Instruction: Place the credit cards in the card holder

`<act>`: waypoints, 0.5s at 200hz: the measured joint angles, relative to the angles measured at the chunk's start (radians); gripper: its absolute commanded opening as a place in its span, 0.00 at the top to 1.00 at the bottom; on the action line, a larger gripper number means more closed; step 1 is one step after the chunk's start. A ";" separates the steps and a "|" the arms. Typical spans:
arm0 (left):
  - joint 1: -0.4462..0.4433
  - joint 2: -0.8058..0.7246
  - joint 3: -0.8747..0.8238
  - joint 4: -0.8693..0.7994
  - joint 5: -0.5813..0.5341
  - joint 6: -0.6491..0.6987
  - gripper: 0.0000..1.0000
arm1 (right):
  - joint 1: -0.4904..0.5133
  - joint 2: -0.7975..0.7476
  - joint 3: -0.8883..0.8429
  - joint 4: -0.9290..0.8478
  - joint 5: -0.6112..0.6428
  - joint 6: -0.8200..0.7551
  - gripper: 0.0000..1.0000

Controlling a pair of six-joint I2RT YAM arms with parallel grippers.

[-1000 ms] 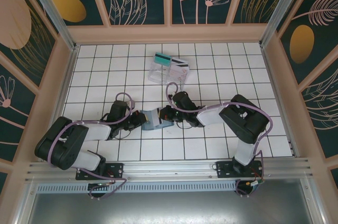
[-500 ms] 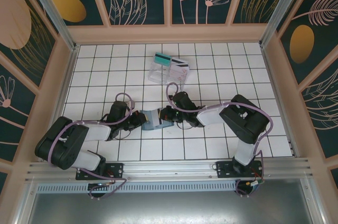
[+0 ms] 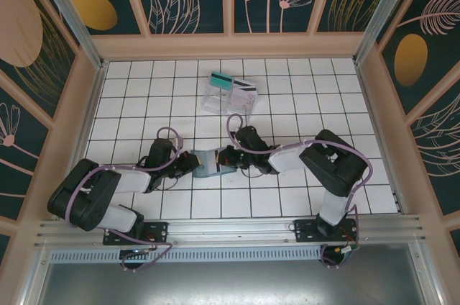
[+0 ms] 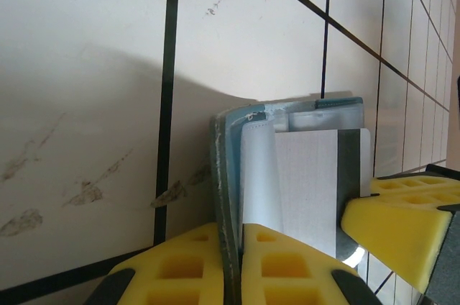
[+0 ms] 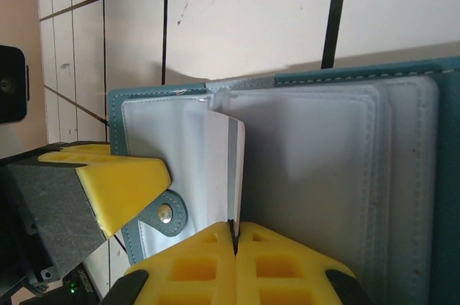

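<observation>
White gridded table [image 3: 302, 82] bears clear tray [image 3: 227, 102] and card holder [image 3: 207, 164].

Card holder [image 3: 208, 163] before the tray [image 3: 228, 101] (cards [image 3: 221, 79] atop it); well apart.

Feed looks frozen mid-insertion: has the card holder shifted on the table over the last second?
No. The card holder sits in the same spot, at the same offset from the clear tray, toward the arms' bases and slightly left of it.
</observation>
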 measured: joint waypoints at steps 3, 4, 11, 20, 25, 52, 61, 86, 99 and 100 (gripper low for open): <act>0.000 0.000 -0.001 0.001 0.000 0.000 1.00 | 0.000 0.003 0.003 0.000 -0.003 0.000 1.00; 0.000 0.000 -0.002 0.002 0.000 0.000 1.00 | 0.000 0.005 0.005 0.000 -0.003 0.000 1.00; 0.000 0.000 -0.003 0.005 0.000 -0.003 1.00 | 0.001 0.014 0.013 0.001 -0.010 0.000 1.00; 0.000 0.000 -0.003 0.006 0.000 -0.003 1.00 | 0.002 0.026 0.025 0.003 -0.018 0.000 1.00; 0.000 0.000 -0.003 0.007 0.000 -0.004 1.00 | 0.003 0.031 0.031 0.004 -0.023 0.000 1.00; 0.000 -0.002 -0.003 0.005 -0.001 -0.005 0.71 | 0.005 0.050 0.050 0.004 -0.042 -0.005 1.00; 0.000 -0.014 0.000 0.005 0.008 -0.013 0.63 | 0.005 0.051 0.050 0.004 -0.044 -0.006 1.00; -0.013 -0.062 0.025 -0.065 -0.006 -0.010 0.46 | 0.008 0.051 0.050 0.004 -0.047 -0.008 1.00; -0.013 -0.095 0.040 -0.126 -0.033 -0.002 0.40 | 0.011 0.051 0.050 0.004 -0.047 -0.008 1.00; -0.013 -0.098 0.040 -0.130 -0.035 -0.004 0.40 | 0.011 0.051 0.050 0.004 -0.047 -0.008 1.00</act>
